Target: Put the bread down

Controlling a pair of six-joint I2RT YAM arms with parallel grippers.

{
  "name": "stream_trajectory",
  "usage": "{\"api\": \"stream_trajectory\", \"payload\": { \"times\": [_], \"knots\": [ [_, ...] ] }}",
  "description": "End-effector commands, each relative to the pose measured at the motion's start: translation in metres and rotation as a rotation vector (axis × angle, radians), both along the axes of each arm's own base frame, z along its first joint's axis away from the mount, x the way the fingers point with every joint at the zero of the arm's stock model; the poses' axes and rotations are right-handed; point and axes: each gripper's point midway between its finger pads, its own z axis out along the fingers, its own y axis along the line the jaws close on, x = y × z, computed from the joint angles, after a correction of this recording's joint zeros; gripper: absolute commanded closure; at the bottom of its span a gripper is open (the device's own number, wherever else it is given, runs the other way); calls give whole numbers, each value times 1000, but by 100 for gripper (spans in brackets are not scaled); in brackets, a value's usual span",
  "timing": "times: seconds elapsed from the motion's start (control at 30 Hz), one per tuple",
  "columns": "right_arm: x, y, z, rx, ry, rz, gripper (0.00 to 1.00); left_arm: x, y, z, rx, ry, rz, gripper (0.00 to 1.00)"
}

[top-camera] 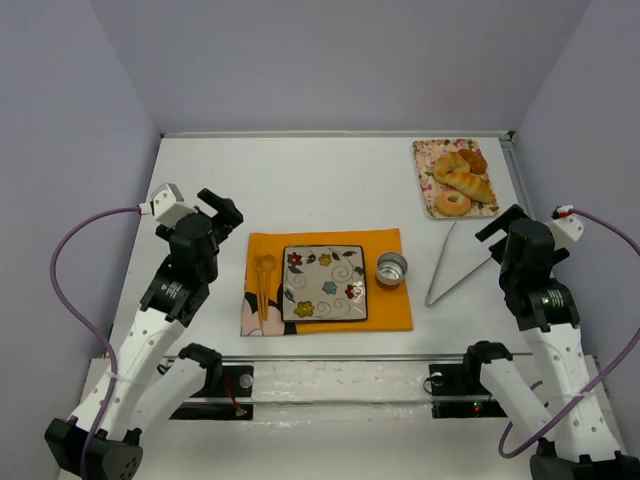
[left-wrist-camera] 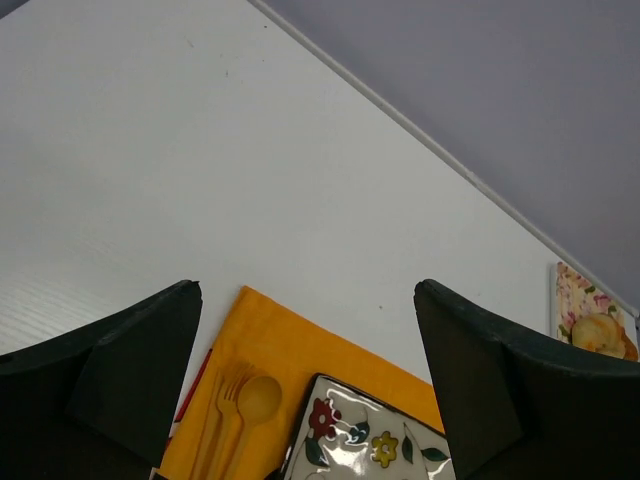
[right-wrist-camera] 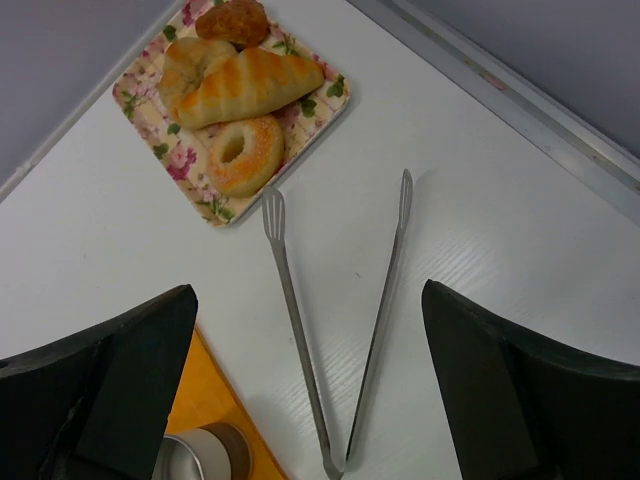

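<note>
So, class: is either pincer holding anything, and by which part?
Nothing is held: the left pincer and right pincer are both open and empty.

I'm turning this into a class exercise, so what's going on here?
Nothing is being handled yet. The left fingers and the right fingers are open and empty. The bread lies on a flowered tray with a donut and a bun; tongs lie on the table near it, and the square plate on the orange mat holds nothing.
</note>
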Motion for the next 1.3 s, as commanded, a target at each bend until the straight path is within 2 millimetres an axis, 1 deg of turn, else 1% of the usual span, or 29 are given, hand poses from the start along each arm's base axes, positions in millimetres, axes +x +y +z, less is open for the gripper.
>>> {"api": "stream_trajectory", "payload": {
  "times": [0.0, 0.13, 0.17, 0.2, 0.3, 0.33, 0.4, 0.43, 0.5, 0.53, 0.63, 0.67, 0.7, 0.73, 0.77, 0.83, 0.97, 1.0, 1.07, 1.13, 1.2, 1.23, 1.27],
  "knots": [
    [-3, -5, 9, 3, -47, -41, 0, 3, 5, 12, -24, -30, 36, 1],
    [-3, 2, 3, 26, -45, -3, 0, 4, 3, 8, -20, -25, 31, 1],
    [-2, 5, -2, 28, -28, 14, 0, 5, 3, 8, -22, -28, 28, 1],
    [-1, 8, -3, 31, -24, 34, 0, 5, 2, 7, -22, -27, 25, 1],
    [4, 23, -18, 70, 31, 108, 0, 7, -4, 1, -19, -17, -5, 1],
    [8, 34, -31, 107, 83, 154, 0, 8, -6, -1, -17, -15, -19, 1],
    [9, 44, -48, 146, 161, 189, 0, 10, -9, -4, -14, -7, -27, 1],
    [7, 51, -68, 179, 256, 199, 0, 11, -10, -7, -12, -2, -32, 1],
    [3, 52, -88, 204, 340, 180, 0, 13, -12, -9, -11, 3, -44, 1],
    [1, 55, -105, 224, 403, 173, 0, 13, -12, -12, 4, 9, -50, 1],
    [0, 60, -125, 268, 457, 157, 0, 14, -15, -14, 12, 13, -65, 1],
    [3, 63, -132, 283, 474, 162, 0, 14, -15, -15, 14, 12, -65, 1],
    [8, 64, -134, 289, 461, 160, 0, 14, -15, -17, 16, 14, -67, 1],
    [11, 64, -141, 289, 481, 157, 0, 14, -16, -17, 17, 14, -74, 1],
    [14, 65, -139, 291, 467, 160, 0, 14, -16, -18, 17, 12, -74, 1],
    [19, 67, -151, 298, 506, 162, 0, 14, -16, -18, 23, 11, -76, 1],
    [20, 69, -177, 306, 590, 152, 0, 12, -12, -18, 36, 5, -62, 1],
    [19, 69, -184, 303, 612, 148, 0, 11, -11, -15, 30, -8, -56, 1],
    [23, 67, -188, 289, 616, 149, 0, 10, -10, -15, 24, -13, -54, 1],
    [24, 64, -197, 271, 651, 130, 0, 9, -11, -13, 20, -22, -64, 1],
    [27, 63, -202, 264, 662, 126, 0, 9, -12, -12, 21, -24, -67, 1],
    [32, 63, -203, 261, 656, 131, 0, 9, -12, -12, 21, -24, -67, 1],
    [34, 64, -208, 263, 671, 133, 0, 9, -11, -12, 21, -26, -65, 1]
  ]
}}
